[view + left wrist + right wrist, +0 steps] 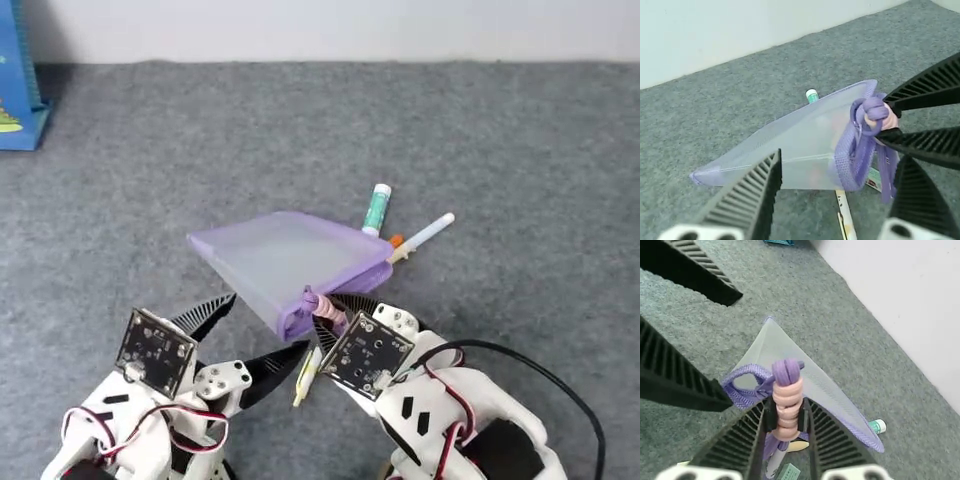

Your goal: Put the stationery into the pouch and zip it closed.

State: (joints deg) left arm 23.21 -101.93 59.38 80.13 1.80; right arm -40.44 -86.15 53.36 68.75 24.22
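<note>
My right hand [785, 410] is clamped tight on the pink and purple cord pull [786, 390] at the corner of the pouch [775, 350], the knotted cord pinched between both fingers. My left hand [839, 157] is spread wide and holds nothing. Its fingers stand apart on either side of the pouch's near edge, close to the fabric, though I cannot tell whether they touch it. The pouch is pale lilac and see-through with a darker purple band. Its near corner is held up off the grey worktop [500, 150] just in front of both hands, its long side running away to my left. At its far right corner a white tube with a green label [377, 208] lies half tucked behind the fabric. Just beside the tube, a white pen and a separate orange piece poke out onto the worktop. A second pen [307, 375], yellowish, lies between my two hands near the pouch's near corner. Beyond the pouch the worktop runs open to the wall [320, 30], with a blue box [18, 90] at the far left edge.
</note>
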